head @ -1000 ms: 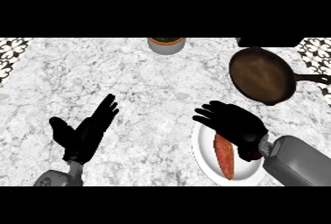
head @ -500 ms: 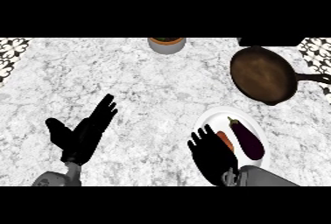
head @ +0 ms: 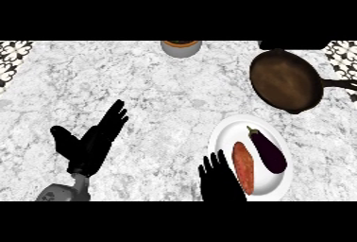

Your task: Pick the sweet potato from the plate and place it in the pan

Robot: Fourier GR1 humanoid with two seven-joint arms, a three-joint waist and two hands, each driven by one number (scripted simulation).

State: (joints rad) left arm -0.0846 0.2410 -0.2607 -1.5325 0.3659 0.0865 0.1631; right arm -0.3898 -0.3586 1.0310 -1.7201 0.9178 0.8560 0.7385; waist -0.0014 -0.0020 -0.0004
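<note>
On a grey-white marble counter (head: 160, 94), a white plate (head: 230, 130) lies toward the lower right and carries two vegetables side by side: an orange sweet potato (head: 243, 168) on its left half, lengthwise and slightly tilted, and a dark purple eggplant (head: 268, 152) on its right half, stem end pointing up and left. The two lie near each other but apart. The right hand (head: 217, 182) comes up from the lower edge at the plate's left rim, fingers straight and spread, just beside the sweet potato; whether the fingertips touch it cannot be told from this view, and nothing is held. The left hand (head: 94, 142) rests open at the lower left, fingers straight and pointing up and to the right, thumb out to the side, well apart from the plate. A dark brown pan (head: 282, 80) sits at the upper right, beyond the plate, with its handle reaching toward the right edge; the inside of the pan shows only its bare bottom. At the top centre stands a small grey jar (head: 182, 47) with an orange-brown top, partly cut off by the view's edge.
</note>
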